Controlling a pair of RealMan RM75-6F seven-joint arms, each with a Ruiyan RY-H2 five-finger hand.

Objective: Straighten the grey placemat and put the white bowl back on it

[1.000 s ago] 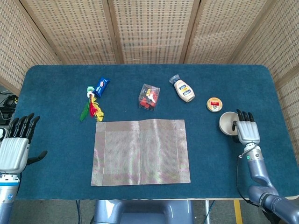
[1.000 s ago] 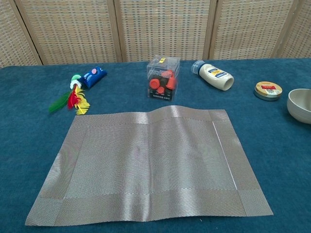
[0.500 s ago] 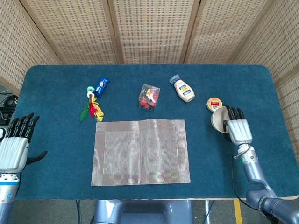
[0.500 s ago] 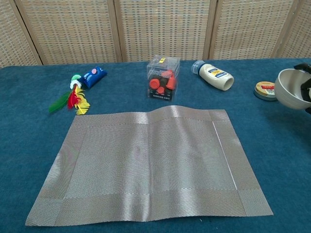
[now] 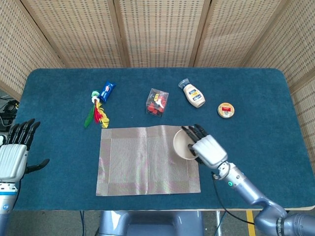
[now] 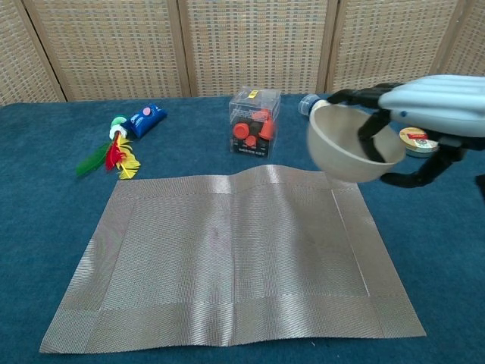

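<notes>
Wicker screens backed the blue felt counter (image 5: 275,98). My right hand (image 5: 208,149) held the smooth white bowl (image 6: 345,145) by its rim, fingers (image 6: 369,135) hooked inside, lifted over the woven grey placemat's (image 5: 142,160) right edge, ready to lower. My left hand (image 5: 14,157) hovered idle, fingers spread.

Table (image 5: 275,88) covered in dark blue cloth. Grey placemat (image 5: 147,160) lies flat near the front edge, centre, square to it. Behind it, left to right: feathered toy (image 5: 96,114) touching a blue packet (image 5: 108,90), clear box (image 5: 157,102) with red pieces, white bottle (image 5: 193,94) on its side, small round tin (image 5: 226,110).
</notes>
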